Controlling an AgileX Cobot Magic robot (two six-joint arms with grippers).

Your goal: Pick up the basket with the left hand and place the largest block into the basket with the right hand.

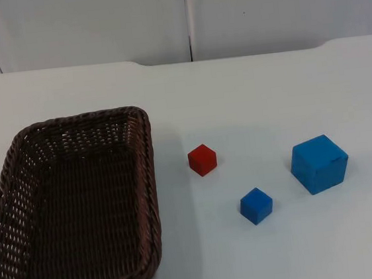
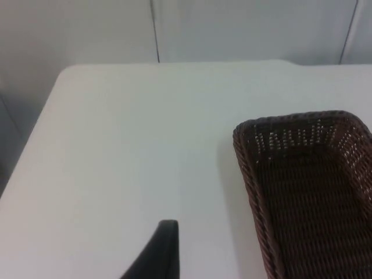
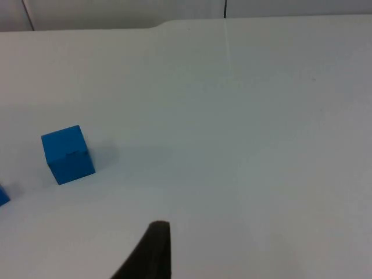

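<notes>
Over on the left sits the dark brown woven wicker basket, a shallow rectangular tray resting flat on the white table top with nothing in it. From the left wrist view its near corner and rim lie just beside the left gripper, which hangs above bare table, apart from the weave; only one black fingertip is in sight, so I cannot tell how wide that claw stands. The basket looks light and fairly stiff, with a rolled rim that should give good purchase, so pinching the wall at the rim seems the sensible hold.

Moving right, a small red cube sits near the basket, then a small blue cube, and furthest right the large blue cube, plainly the biggest and the one to go in. It looks rigid, light and smooth-faced, best taken across two opposite flat sides. The right gripper waits well apart from that cube, and whether its fingers are spread I cannot tell
</notes>
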